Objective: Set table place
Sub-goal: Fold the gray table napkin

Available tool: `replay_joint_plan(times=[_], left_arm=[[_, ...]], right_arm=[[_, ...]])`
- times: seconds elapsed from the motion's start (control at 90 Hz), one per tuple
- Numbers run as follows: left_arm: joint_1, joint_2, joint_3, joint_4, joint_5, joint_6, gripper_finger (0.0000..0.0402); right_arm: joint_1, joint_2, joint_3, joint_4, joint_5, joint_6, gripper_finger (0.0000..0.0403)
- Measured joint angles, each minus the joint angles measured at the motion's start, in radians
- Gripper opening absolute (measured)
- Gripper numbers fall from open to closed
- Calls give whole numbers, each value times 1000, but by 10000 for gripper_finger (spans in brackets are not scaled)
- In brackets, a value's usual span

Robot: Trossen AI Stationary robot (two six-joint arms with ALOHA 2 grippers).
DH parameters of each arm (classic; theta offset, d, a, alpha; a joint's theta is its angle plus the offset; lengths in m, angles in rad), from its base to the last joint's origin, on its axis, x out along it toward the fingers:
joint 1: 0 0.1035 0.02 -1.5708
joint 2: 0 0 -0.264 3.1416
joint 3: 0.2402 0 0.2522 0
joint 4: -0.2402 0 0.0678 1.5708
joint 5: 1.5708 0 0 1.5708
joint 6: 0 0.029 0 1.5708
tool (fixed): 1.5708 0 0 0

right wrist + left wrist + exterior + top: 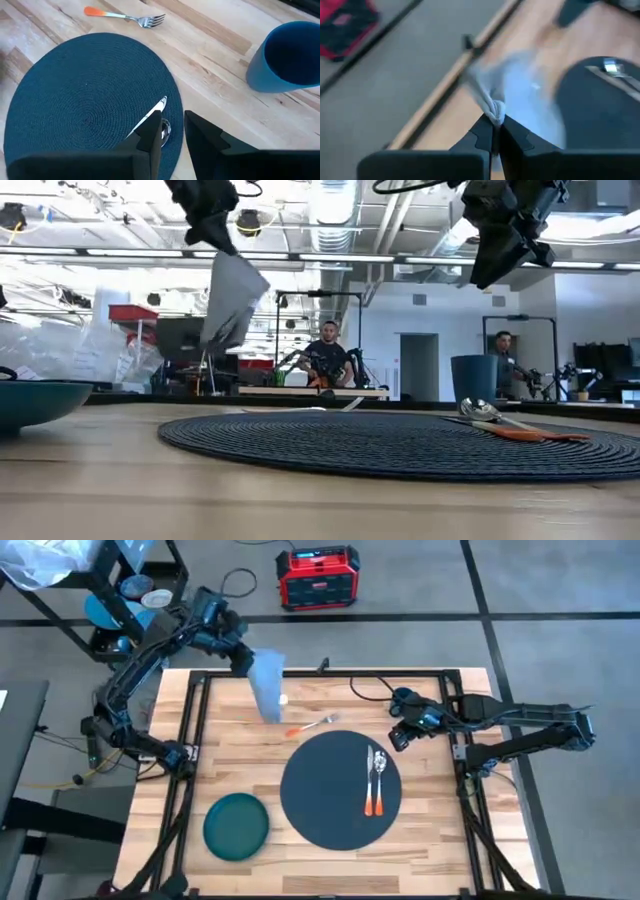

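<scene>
Left end effector (243, 662) raised over bench (240, 755) far side, fingers clamped on hanging grey cloth (268, 685). Right end effector (397, 737) hovers beside mat (325, 790) at bench centre, fingers apart. Spoon (375, 780) lies on mat.

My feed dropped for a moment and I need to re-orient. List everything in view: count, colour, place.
Round woven mat: one, dark grey, table centre.
Spoon and knife: two, silver with orange handles, on mat's right part.
Fork: one, orange handle, on wood beyond mat.
Round plate: one, dark green, left of mat.
Cup: one, blue, on wood beside mat.
Cloth napkin: one, pale grey-blue, hanging from left gripper.
Wood table: one.
Left gripper: raised, far-left.
Right gripper: above mat's right edge.
</scene>
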Motion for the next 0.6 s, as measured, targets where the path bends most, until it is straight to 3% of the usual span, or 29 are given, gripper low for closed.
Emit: replay_joint_plan(times=[0.167,0.367,0.6], left_arm=[[-99,-17,0,8,28,-102,0],[-228,-21,0,144,84,-247,0],[-262,-19,0,185,61,-240,0]], right_arm=[[0,0,0,0,0,0,72],[-2,0,0,0,0,-3,72],[-1,0,0,0,-2,-3,72]])
